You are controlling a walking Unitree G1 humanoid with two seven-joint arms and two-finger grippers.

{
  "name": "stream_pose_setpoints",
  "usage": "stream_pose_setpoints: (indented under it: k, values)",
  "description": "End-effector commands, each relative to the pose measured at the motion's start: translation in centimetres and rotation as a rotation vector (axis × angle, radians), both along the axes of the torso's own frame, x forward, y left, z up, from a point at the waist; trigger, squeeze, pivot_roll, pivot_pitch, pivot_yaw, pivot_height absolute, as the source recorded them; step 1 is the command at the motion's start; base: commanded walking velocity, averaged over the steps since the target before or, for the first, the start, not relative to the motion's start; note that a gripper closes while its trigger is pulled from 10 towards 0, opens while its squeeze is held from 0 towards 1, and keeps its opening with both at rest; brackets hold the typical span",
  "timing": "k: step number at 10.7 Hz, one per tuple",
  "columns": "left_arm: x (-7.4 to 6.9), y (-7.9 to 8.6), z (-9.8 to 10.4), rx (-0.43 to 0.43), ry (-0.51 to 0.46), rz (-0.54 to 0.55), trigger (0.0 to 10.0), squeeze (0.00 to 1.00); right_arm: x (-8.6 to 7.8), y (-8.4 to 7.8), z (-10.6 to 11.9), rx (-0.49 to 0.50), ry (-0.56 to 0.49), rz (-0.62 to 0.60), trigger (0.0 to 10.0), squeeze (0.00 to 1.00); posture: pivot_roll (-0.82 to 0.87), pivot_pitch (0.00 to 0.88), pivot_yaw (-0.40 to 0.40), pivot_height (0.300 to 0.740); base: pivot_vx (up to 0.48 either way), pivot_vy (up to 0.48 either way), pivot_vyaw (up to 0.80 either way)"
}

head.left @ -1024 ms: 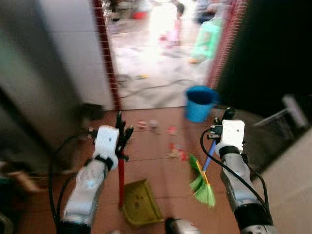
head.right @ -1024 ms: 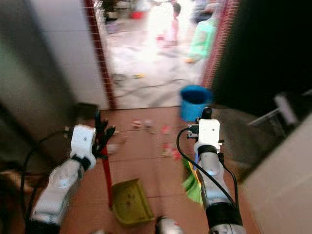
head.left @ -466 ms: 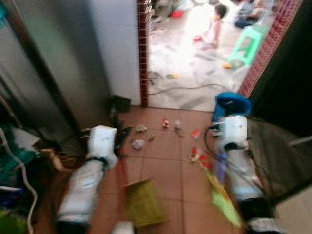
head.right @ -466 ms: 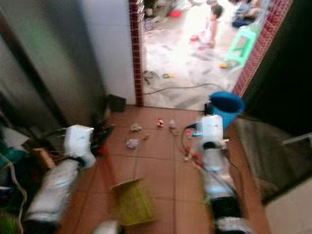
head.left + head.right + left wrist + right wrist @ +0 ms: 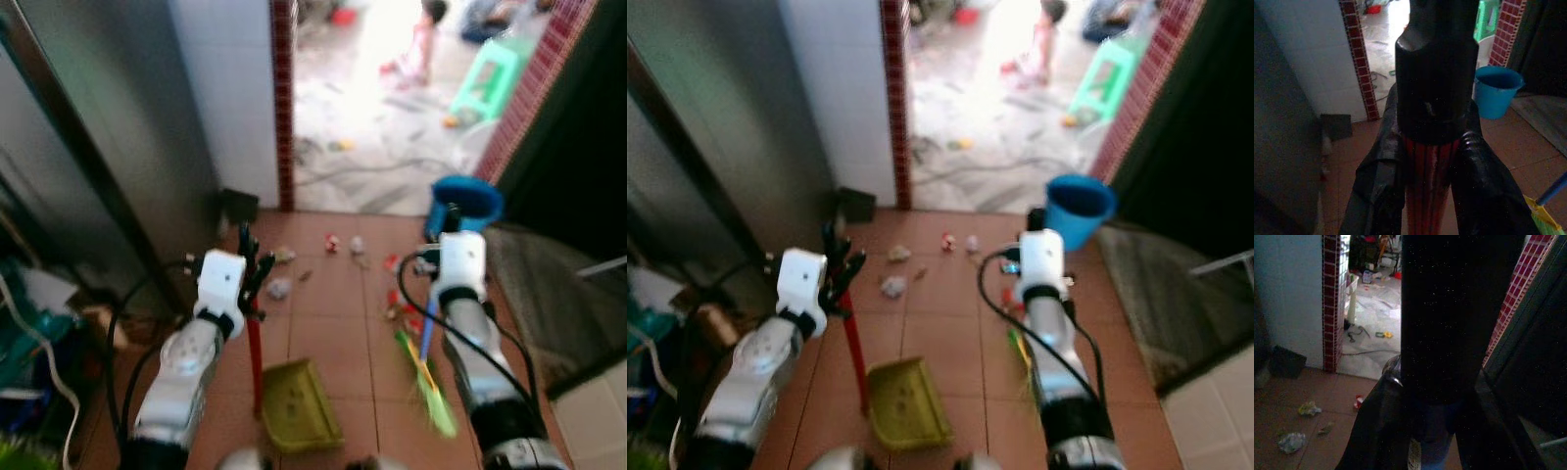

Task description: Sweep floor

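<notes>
Terracotta tile floor (image 5: 323,333), litter scraps (image 5: 279,288) near the doorway, blue bucket (image 5: 463,204) at right. Left wrist: left end effector (image 5: 1432,161) clamps red dustpan handle (image 5: 1430,191). Right wrist: right end effector (image 5: 1432,426) clamps broom handle (image 5: 1432,453).

Support surface: floor (image 5: 323,338) of red-brown tiles. A yellow-green dustpan (image 5: 299,406) is rested on it, with the green broom head (image 5: 431,392) just beside. Scattered litter scraps (image 5: 279,288) and a blue bucket (image 5: 463,204) are near the doorway.
</notes>
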State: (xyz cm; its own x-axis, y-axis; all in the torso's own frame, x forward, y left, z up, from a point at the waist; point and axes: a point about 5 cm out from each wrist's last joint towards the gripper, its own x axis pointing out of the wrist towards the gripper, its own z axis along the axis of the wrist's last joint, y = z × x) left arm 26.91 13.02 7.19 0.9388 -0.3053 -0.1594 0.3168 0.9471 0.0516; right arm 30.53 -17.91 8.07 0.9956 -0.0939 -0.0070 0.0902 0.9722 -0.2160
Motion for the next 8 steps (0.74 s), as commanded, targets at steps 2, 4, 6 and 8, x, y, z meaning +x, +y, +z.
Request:
stream_pose_setpoints:
  k: [2,4,6,8]
  values:
    - [-0.2,0.5,0.4,0.032,-0.037,0.015,10.0,0.0,0.1,-0.8,0.4,-0.017,-0.012,-0.041,10.0,0.0,-0.02,0.0,0.014,0.74,0.0,0.0,0.0]
    - [-0.5,0.2,0.0,0.031,-0.017,-0.013,10.0,0.0,-0.2,-1.3,0.3,-0.032,-0.014,-0.067,10.0,0.0,-0.01,0.0,0.013,0.74,0.0,0.0,-0.4]
    - [-0.5,0.4,0.1,0.026,-0.025,-0.005,10.0,0.0,-0.2,-2.3,0.7,-0.075,-0.029,-0.125,10.0,0.0,-0.02,0.0,0.009,0.74,0.163,0.176,-0.8]
    - [-0.5,0.4,0.0,0.027,-0.019,-0.005,10.0,0.0,-0.1,-3.0,1.2,-0.098,-0.051,-0.152,10.0,0.0,-0.02,0.0,0.008,0.74,0.315,0.362,-0.23]
